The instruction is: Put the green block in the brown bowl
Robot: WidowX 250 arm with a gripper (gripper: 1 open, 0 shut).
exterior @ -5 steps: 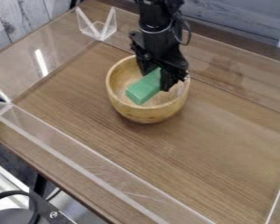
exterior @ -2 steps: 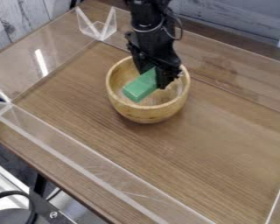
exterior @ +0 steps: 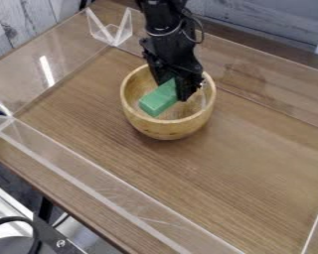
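Note:
The brown bowl, round and of light wood, stands on the table a little behind its middle. My black gripper points down into the bowl from above. It is shut on the green block. The block hangs tilted inside the bowl, its lower end near the bowl's floor on the left side. The fingers hide the block's upper right end. I cannot tell whether the block touches the bowl.
Low clear acrylic walls run around the wooden table top. A clear plastic stand sits at the back left corner. Black cables lie beyond the front left edge.

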